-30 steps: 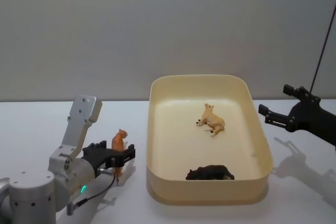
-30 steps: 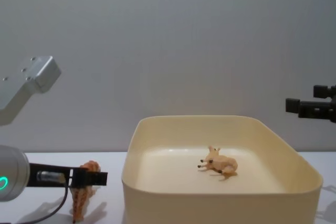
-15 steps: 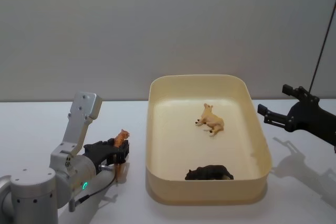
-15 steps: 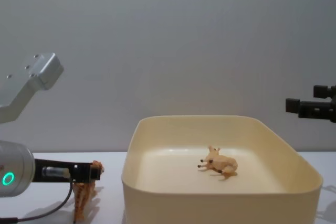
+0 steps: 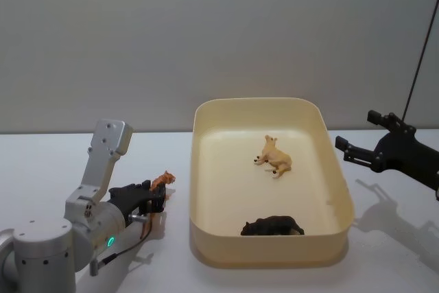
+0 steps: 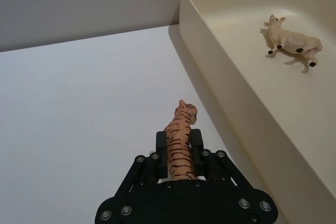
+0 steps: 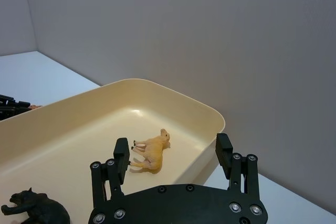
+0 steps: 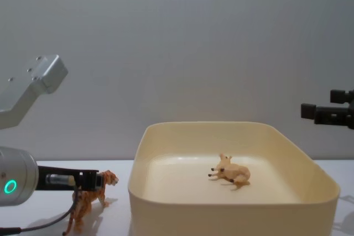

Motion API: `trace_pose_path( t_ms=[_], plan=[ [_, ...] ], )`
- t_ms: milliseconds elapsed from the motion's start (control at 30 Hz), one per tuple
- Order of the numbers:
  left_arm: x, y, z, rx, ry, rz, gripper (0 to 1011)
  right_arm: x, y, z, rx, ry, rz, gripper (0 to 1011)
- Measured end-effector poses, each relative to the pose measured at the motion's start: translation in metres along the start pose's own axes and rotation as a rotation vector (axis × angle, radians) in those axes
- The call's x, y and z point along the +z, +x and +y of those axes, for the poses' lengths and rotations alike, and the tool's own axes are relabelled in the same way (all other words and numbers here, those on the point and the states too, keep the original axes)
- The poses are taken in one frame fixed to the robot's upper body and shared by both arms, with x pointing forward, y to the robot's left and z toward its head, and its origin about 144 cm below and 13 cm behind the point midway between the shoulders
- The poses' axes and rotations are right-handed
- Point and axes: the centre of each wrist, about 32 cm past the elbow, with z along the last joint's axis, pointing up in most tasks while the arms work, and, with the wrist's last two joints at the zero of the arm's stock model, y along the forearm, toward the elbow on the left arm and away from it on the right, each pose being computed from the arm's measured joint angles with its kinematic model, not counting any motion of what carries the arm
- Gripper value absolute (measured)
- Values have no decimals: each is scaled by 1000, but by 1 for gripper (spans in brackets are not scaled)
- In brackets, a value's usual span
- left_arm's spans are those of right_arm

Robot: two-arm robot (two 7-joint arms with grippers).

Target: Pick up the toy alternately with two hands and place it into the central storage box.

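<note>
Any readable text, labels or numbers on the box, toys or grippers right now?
None: no words, brands or numbers on the storage box, the tiger toy held by the left gripper, the tan toy, the dark toy, or the right gripper.

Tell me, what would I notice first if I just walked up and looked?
Probably the big cream storage box in the middle of the white table, with a tan toy animal and a black one lying inside. Just left of it, the left gripper is clamped on a striped toy tiger, while the right gripper hangs open at the box's right.
</note>
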Motion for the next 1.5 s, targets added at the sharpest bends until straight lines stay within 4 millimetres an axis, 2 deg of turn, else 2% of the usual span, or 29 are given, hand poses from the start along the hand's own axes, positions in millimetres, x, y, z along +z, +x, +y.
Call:
trace_pose_path(
  t_ms=[367, 633, 1000, 1200, 1500],
  plan=[
    [4, 1, -2, 18, -44, -7, 239, 0, 0, 0, 0, 0, 0, 1001],
    [16, 4, -5, 55, -136, -17, 239, 0, 0, 0, 0, 0, 0, 1001],
    [48, 8, -12, 50, -282, -22, 239, 0, 0, 0, 0, 0, 0, 1001],
    [66, 9, -17, -14, -342, -24, 239, 0, 0, 0, 0, 0, 0, 1001],
    [84, 11, -24, -114, -369, -36, 239, 0, 0, 0, 0, 0, 0, 1001]
  ],
)
